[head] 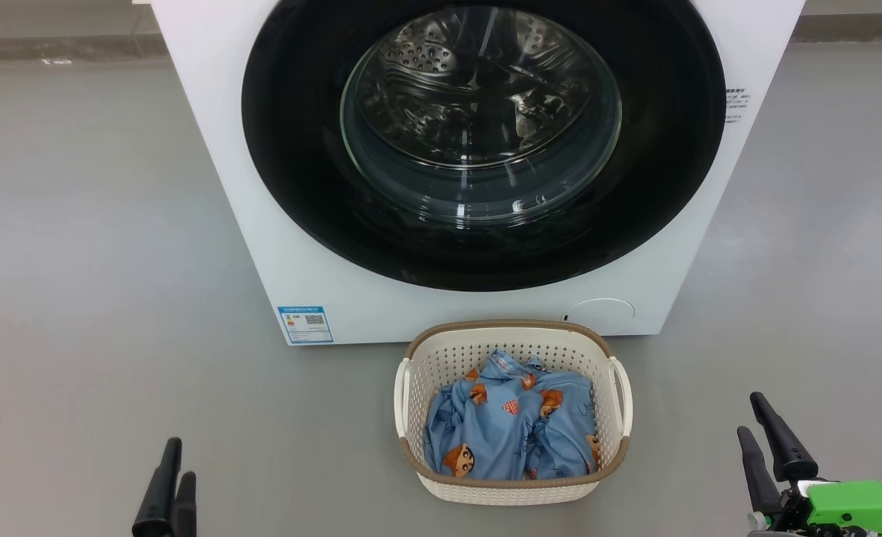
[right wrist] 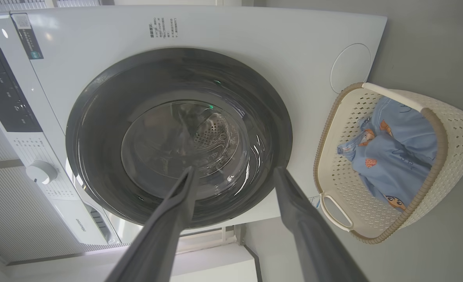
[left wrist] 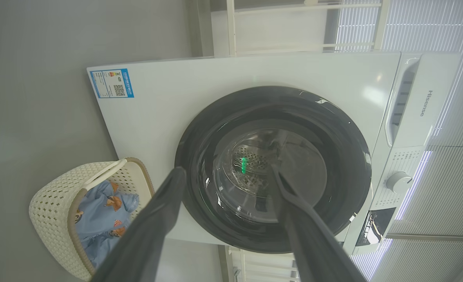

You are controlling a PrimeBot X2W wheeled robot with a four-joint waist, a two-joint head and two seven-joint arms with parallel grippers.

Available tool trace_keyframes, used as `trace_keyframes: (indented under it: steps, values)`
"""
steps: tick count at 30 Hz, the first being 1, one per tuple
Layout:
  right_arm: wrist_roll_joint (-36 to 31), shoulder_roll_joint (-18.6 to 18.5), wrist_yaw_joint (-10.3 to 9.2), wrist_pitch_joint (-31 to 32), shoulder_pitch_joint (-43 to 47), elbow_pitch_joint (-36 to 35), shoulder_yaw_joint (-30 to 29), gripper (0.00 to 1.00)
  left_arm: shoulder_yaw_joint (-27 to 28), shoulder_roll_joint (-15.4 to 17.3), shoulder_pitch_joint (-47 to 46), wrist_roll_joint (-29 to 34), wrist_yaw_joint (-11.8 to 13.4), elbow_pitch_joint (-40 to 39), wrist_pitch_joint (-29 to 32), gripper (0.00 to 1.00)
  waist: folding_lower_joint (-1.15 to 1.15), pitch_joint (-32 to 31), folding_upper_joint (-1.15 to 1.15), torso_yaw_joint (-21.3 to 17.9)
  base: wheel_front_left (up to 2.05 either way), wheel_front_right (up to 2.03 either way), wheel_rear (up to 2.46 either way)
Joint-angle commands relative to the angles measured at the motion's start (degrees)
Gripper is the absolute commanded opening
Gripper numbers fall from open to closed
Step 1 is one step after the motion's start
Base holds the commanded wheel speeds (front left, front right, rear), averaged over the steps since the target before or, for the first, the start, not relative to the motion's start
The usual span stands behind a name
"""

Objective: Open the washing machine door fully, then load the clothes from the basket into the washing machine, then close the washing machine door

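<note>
glossy black washing machine door (head: pixel 483 134), perforated plastic basket (head: pixel 512 492), soft cloth clothes (head: pixel 512 432), matt floor (head: pixel 98 298).

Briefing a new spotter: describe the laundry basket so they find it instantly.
Find the big white washing machine with its round black door. On the grey floor just before it sits the basket: cream perforated plastic, brown rim, blue printed clothes inside.

The left hand (head: pixel 178 466) has two long, matte black fingers (left wrist: pixel 153 227) that narrow to rounded tips. The right hand (head: pixel 751 415) has the same dark fingers, with a bright green cover (head: pixel 862 506) and a small white part (head: pixel 814 487) behind them.
</note>
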Motion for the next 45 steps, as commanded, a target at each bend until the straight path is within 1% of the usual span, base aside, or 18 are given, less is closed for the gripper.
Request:
trace_keyframes:
  steps: [1,4,5,8,15,22,32,33,45]
  values:
    - [0.1,-0.4,0.10,-0.3,-1.6,-1.5,0.2,1.00,0.0,0.4,-1.5,0.2,0.0,-1.4,-0.4,1.00,0.02,0.0,0.00,0.0,0.00,0.00,0.00]
    - [-0.1,-0.5,0.11,-0.8,-1.7,-1.7,0.4,1.00,-0.2,0.5,-1.6,0.6,0.0,-1.8,-0.9,1.00,0.12,-0.1,0.00,0.1,0.00,0.00,0.00]
    - [-0.2,-0.5,0.11,-0.9,-1.8,-1.8,0.4,1.00,-0.3,0.6,-1.6,0.7,0.0,-1.9,-1.1,1.00,0.12,-0.1,0.00,0.1,0.00,0.00,0.00]
    - [-0.8,-0.8,0.12,-1.5,-2.0,-2.1,0.8,1.00,-0.7,0.9,-1.7,1.3,0.0,-2.4,-1.6,1.00,0.02,0.1,0.00,0.2,0.00,0.00,0.00]
    - [-3.3,-1.7,0.14,-2.8,-2.5,-2.5,1.6,1.00,-1.6,1.8,-2.2,3.8,0.0,-2.6,-2.7,1.00,0.00,0.4,0.00,0.3,0.00,0.00,0.00]
    - [-7.8,-2.2,0.16,-4.0,-3.0,-3.2,1.6,1.00,-1.8,2.0,-2.6,9.5,0.0,-3.0,-3.9,1.00,0.00,0.7,0.00,0.4,0.00,0.00,0.00]
    - [-14.4,-2.9,0.19,-5.7,-3.7,-4.2,3.2,1.00,-2.1,1.9,-3.1,18.1,0.0,-3.7,-5.6,1.00,0.00,1.1,0.00,0.6,0.00,0.00,0.00]
    - [-15.8,-3.2,0.19,-6.0,-3.8,-4.2,3.7,1.00,-2.3,2.0,-3.2,19.8,0.0,-3.8,-5.9,1.00,0.00,1.2,0.00,0.6,0.00,0.00,0.00]
    - [-26.8,-5.2,0.23,-8.0,-4.6,-3.6,6.5,1.00,-3.0,2.6,-3.9,30.1,0.0,-3.6,-7.9,1.00,0.00,1.6,0.00,0.6,0.00,0.00,0.00]
